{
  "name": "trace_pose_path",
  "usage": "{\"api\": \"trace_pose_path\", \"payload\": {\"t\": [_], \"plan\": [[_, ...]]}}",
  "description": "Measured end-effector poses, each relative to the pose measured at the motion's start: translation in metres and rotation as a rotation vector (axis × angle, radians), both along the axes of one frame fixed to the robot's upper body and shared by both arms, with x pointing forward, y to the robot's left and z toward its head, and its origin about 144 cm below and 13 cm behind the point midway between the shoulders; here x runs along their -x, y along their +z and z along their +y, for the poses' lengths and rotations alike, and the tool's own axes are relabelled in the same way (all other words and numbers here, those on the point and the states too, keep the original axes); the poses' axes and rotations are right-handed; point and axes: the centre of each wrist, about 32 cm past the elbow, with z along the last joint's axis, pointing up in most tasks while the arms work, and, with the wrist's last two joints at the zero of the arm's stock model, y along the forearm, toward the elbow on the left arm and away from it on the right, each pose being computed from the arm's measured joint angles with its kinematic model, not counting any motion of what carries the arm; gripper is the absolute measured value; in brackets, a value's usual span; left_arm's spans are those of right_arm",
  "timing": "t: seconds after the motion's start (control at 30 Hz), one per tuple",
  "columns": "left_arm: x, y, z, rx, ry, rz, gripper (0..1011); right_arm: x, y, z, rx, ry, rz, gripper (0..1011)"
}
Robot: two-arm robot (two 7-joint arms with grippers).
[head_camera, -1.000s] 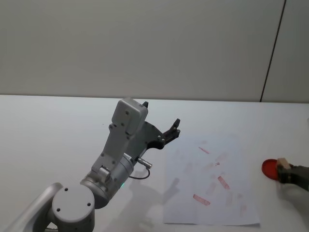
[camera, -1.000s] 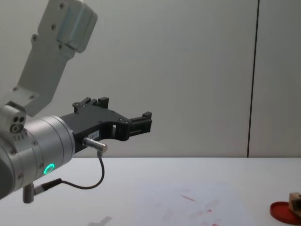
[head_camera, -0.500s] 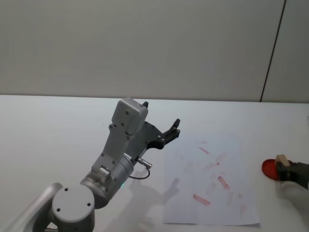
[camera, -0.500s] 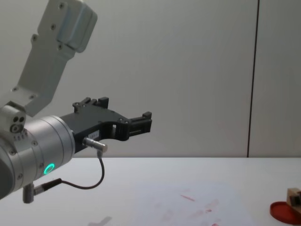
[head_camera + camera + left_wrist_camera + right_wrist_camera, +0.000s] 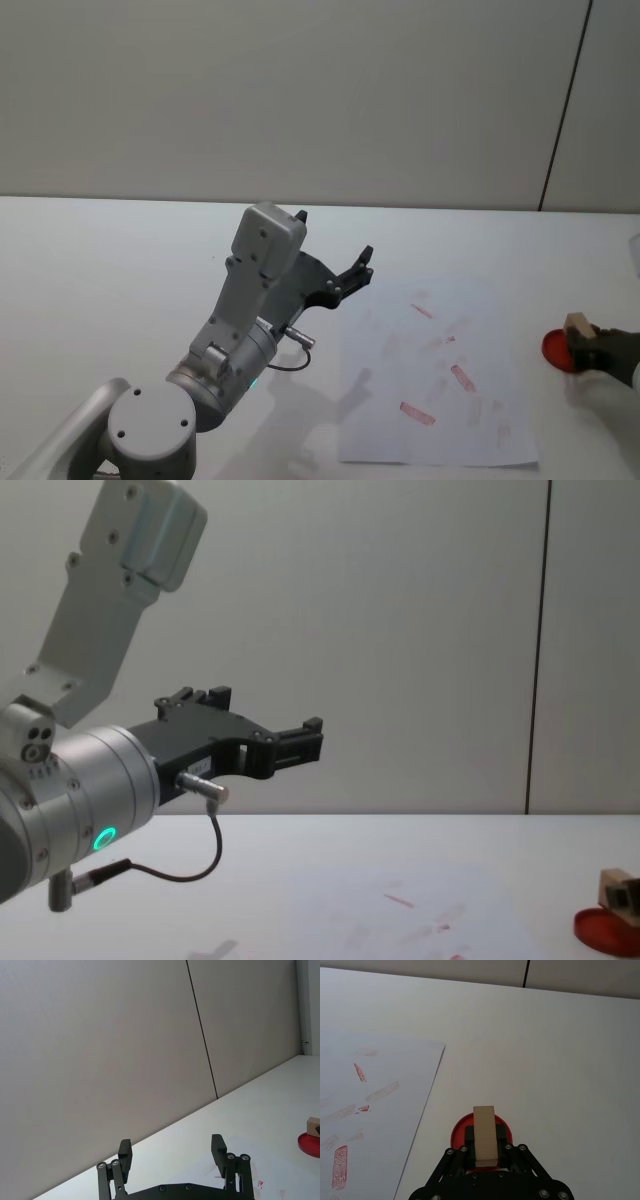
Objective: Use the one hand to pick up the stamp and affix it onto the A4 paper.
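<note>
Right gripper [image 5: 485,1136]: its body and arm run out past the right edge of the head and chest views. The stamp [image 5: 484,1122] clamped between its fingers: the rear end is buried in the jaws and the printing face is not visible. Ink pad [image 5: 458,1131]: the middle is covered by the stamp and fingers, and the chest and left wrist views cut it at the frame edge. Contact between stamp and pad cannot be judged. A4 paper [image 5: 430,345]: the chest view cuts off its near edge. The red marks [image 5: 417,412] are too small to read. Left gripper [image 5: 171,1146]: the frame edge cuts off its base.
</note>
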Motion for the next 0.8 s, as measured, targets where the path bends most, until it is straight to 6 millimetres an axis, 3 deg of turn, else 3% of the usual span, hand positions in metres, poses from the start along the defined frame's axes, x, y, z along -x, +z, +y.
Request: {"api": "trace_pose_path", "payload": {"t": [0.8], "plan": [[0.0, 0.0, 0.0, 0.0, 0.0, 0.0, 1002, -0.0026, -0.0089, 0.0003, -0.013, -0.009, 0.048, 217]]}}
